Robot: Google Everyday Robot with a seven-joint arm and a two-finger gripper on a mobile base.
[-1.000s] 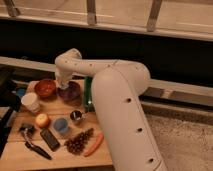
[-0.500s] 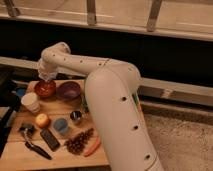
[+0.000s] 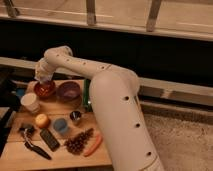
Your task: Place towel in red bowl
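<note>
The gripper (image 3: 44, 77), swung left within 1 s from the purple bowl (image 3: 68, 90), was held above the red bowl (image 3: 45, 89); fingers closed, towel release judged imminent.

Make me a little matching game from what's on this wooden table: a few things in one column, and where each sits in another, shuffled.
Things:
1. red bowl
2. purple bowl
3. carrot
4. white cup

Places:
A. near the table's front edge, beside the grapes
B. directly under the gripper, at the back left
C. in front of the red bowl, by the left edge
D. just right of the red bowl

Pairs: 1-B, 2-D, 3-A, 4-C
</note>
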